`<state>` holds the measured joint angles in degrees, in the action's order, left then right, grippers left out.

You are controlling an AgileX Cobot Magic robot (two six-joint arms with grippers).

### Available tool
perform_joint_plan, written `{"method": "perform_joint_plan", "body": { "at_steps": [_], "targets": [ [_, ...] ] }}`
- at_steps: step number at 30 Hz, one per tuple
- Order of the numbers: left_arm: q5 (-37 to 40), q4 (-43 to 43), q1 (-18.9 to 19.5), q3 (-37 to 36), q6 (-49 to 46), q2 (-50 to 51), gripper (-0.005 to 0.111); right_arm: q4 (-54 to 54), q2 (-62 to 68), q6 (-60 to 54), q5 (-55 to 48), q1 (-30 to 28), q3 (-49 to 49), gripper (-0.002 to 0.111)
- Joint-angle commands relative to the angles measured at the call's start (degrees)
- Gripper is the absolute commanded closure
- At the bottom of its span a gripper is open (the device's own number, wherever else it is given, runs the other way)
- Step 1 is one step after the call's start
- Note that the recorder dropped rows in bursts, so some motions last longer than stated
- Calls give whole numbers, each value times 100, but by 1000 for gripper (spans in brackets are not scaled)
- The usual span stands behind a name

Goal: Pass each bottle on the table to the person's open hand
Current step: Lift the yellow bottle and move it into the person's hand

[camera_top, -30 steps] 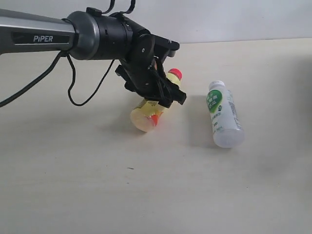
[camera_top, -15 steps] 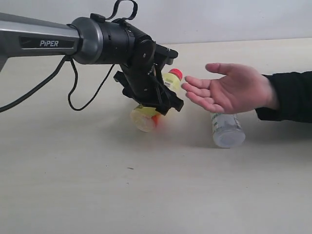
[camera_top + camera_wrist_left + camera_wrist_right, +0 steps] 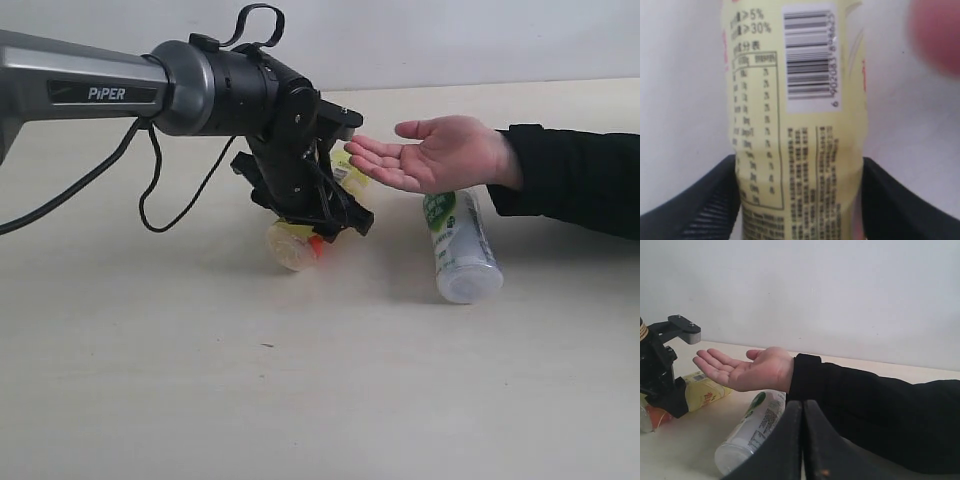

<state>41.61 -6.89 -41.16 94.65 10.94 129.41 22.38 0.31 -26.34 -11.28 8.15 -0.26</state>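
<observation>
My left gripper (image 3: 318, 215) is shut on the yellow bottle (image 3: 293, 243), which still lies on the table (image 3: 200, 380); its cap end is hidden behind the person's hand. In the left wrist view the bottle's label (image 3: 800, 125) fills the frame between both black fingers (image 3: 700, 205). A person's open hand (image 3: 430, 152), palm up, hovers just right of the gripper, over the clear bottle with the green-white label (image 3: 458, 245), which lies on its side. My right gripper (image 3: 802, 440) is shut and empty, seen only in its own view. The Coca-Cola and floral bottles are out of view.
The person's black sleeve (image 3: 575, 180) stretches in from the right edge above the table. The left arm's black cable (image 3: 150, 190) hangs in a loop left of the gripper. A pale wall (image 3: 450, 40) closes off the far side.
The open hand came in from the right and has moved left and up, close to the gripper. My left gripper has moved down slightly and shut on the yellow bottle.
</observation>
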Motion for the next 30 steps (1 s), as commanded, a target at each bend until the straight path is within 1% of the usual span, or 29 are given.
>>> {"method": "perform_joint_plan", "body": {
  "at_steps": [1,2,3,6,10,18,25,30],
  "targets": [
    [256,-17,-7,-6,-25,5,89,10,-31,3,17,18,26,108],
    [298,-17,-7,-6,-25,5,100,10,-31,3,17,18,26,108],
    [328,-17,-7,-6,-25,5,106,10,-31,3,17,18,26,108],
    [430,-121,-7,-6,4,-34,107,10,-31,3,17,18,26,108],
    [652,-521,-7,-6,328,-175,107,10,-31,3,17,18,26,108],
    [871,-752,-7,-6,651,-615,107,10,-31,3,17,18,26,108],
    [1522,-1161,-7,-6,899,-964,107,10,-31,3,17,18,26,108],
    [1767,-1243,-7,-6,968,-1169,107,10,-31,3,17,18,26,108]
  ]
}}
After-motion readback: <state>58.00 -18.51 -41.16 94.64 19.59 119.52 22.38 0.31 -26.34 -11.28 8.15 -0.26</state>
